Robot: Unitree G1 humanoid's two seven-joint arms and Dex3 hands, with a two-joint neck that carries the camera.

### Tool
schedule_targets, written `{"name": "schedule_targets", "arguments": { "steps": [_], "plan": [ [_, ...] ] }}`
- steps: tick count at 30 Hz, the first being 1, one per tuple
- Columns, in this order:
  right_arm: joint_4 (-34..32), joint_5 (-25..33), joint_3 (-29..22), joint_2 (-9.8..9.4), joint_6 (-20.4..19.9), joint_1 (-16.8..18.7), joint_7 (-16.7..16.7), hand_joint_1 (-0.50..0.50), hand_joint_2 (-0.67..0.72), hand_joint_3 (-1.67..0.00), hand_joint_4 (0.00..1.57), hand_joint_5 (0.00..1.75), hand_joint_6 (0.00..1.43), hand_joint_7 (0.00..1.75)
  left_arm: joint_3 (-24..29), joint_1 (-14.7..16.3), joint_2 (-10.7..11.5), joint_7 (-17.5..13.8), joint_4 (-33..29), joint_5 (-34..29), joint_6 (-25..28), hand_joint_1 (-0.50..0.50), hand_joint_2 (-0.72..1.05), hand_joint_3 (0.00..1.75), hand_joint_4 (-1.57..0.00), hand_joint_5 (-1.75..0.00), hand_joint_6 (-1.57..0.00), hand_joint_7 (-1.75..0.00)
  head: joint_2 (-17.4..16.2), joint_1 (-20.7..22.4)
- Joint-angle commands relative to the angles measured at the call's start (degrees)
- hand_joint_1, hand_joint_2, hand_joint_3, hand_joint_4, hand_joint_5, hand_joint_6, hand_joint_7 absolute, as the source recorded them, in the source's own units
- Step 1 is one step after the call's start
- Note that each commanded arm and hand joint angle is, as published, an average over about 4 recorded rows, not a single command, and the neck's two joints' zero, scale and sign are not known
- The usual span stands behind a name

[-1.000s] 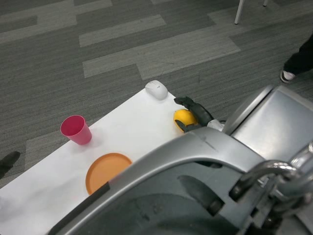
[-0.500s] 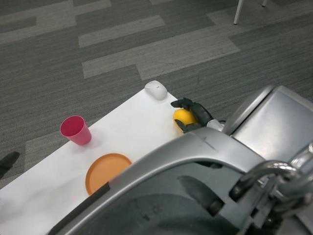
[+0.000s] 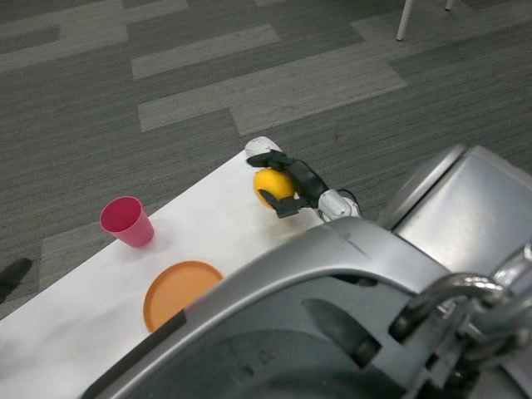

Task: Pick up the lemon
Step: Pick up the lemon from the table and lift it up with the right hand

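- Since a moment ago, the right robot hand (image 3: 293, 181) and the lemon (image 3: 272, 185) in it have shifted leftward along the far edge of the bench (image 3: 83, 332), toward the white computer mouse.
- That robot hand has its black fingers curled around the lemon, one over the top and one under its lower right side; the fruit shows yellow between them.
- Whether the lemon is touching the bench surface or just above it, I cannot tell from here.
- A white computer mouse (image 3: 261, 146) sits at the bench's far corner, right beside the fingertips and just behind the lemon.
- A pink cup (image 3: 127, 221) stands upright well to the left, and an orange plate (image 3: 172, 291) lies nearer, partly hidden by the robot's silver arm.
- Left robot hand is just visible at the left edge of the picture.
- Grey striped carpet (image 3: 208, 75) lies beyond the bench.
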Motion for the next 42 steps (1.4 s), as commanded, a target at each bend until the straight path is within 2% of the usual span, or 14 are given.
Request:
{"name": "schedule_targets", "arguments": {
  "steps": [1,3,7,12,18,20,21,22,24,30,32,35,39,42],
  "plan": [
    [-2.83,3.83,4.82,0.23,-0.07,-2.13,-0.16,-0.42,-0.6,-1.27,0.26,1.45,0.41,0.56,0.31,0.04,0.61,-0.09,0.26,0.0,0.16,0.5,1.05,0.09,0.0,0.0,0.0,0.0,0.0,0.0],
    [-4.23,4.69,6.4,0.32,-0.07,-2.66,-0.22,-0.42,-0.6,-1.27,0.27,1.45,0.41,0.56,0.35,0.13,0.61,-0.09,0.26,0.0,0.16,0.5,1.05,0.09,0.0,0.0,0.0,0.0,0.0,0.0],
    [-7.35,4.82,7.72,0.41,-0.07,-3.32,-0.6,-0.42,-0.59,-1.27,0.26,1.45,0.4,0.56,0.51,0.31,0.65,-0.13,0.12,0.0,0.16,0.5,1.05,0.09,0.0,0.0,0.0,0.0,1.59,5.5],
    [-10.63,6.22,10.97,-0.14,-0.09,-4.57,-1.76,-0.42,-0.57,-1.27,0.29,1.45,0.4,0.56,0.66,0.42,0.7,-0.09,0.06,0.0,0.11,0.5,1.05,0.09,0.0,0.0,0.0,0.0,2.77,9.75],
    [-12.94,7.59,14.75,-0.21,-0.22,-6.51,-2.9,-0.42,-0.54,-1.27,0.31,1.45,0.43,0.56,0.73,0.44,0.76,-0.16,-0.01,0.0,0.09,0.5,1.05,0.09,0.0,0.0,0.0,0.0,4.62,20.42],
    [-13.29,7.63,15.37,-0.16,-0.24,-7.06,-3.28,-0.42,-0.57,-1.27,0.31,1.45,0.43,0.56,0.77,0.48,0.79,-0.18,-0.05,0.0,0.03,0.5,1.05,0.09,0.0,0.0,0.0,0.0,4.66,21.27],
    [-13.4,7.65,15.74,-0.16,-0.22,-7.43,-3.54,-0.42,-0.59,-1.27,0.32,1.45,0.43,0.56,0.83,0.57,0.79,-0.16,-0.14,0.0,-0.04,0.5,1.05,0.09,0.0,0.0,0.0,0.0,4.9,24.75],
    [-13.51,7.68,16.11,-0.16,-0.2,-7.8,-3.8,-0.42,-0.6,-1.27,0.33,1.45,0.43,0.56,0.9,0.66,0.79,-0.13,-0.23,0.0,-0.1,0.5,1.05,0.09,0.0,0.0,0.0,0.0,4.96,25.98],
    [-13.59,7.76,16.86,-0.16,-0.2,-8.51,-4.29,-0.42,-0.59,-1.27,0.34,1.45,0.43,0.56,1.08,0.92,0.79,-0.13,-0.45,0.0,-0.24,0.5,1.05,0.09,0.0,0.0,0.0,0.0,5.13,33.32],
    [-13.73,8.25,19.89,-0.16,-0.24,-11.01,-5.17,-0.42,-0.57,-1.27,0.37,1.45,0.46,0.56,2.13,1.98,0.87,-0.18,-1.68,0.09,-0.54,0.5,1.05,0.09,0.0,0.0,0.0,0.0,4.74,43.35],
    [-13.68,8.29,20.81,-0.21,-0.24,-11.98,-5.39,-0.42,-0.6,-1.27,0.37,1.45,0.46,0.56,2.53,2.37,0.87,-0.18,-2.07,0.09,-0.72,0.5,1.05,0.09,0.0,0.0,0.0,0.0,4.68,44.38],
    [-13.57,8.29,21.83,-0.25,-0.24,-13.14,-5.43,-0.42,-0.57,-1.27,0.37,1.45,0.46,0.56,3.25,3.01,0.94,-0.24,-2.47,0.16,-0.94,0.5,1.0,0.09,0.0,0.0,0.0,0.0,4.71,43.69],
    [-13.51,8.29,22.88,-0.25,-0.26,-14.31,-5.54,-0.42,-0.57,-1.27,0.37,1.48,0.46,0.56,4.04,3.82,0.96,-0.27,-2.8,0.36,-1.42,0.5,1.0,0.07,0.0,0.0,0.0,0.0,4.04,51.5],
    [-13.46,8.33,23.45,-0.25,-0.29,-14.97,-5.69,-0.42,-0.57,-1.27,0.37,1.5,0.46,0.56,4.64,4.39,0.96,-0.27,-2.91,0.36,-1.86,0.5,1.03,0.09,-0.02,0.0,0.0,0.0,4.0,52.69]
  ]
}}
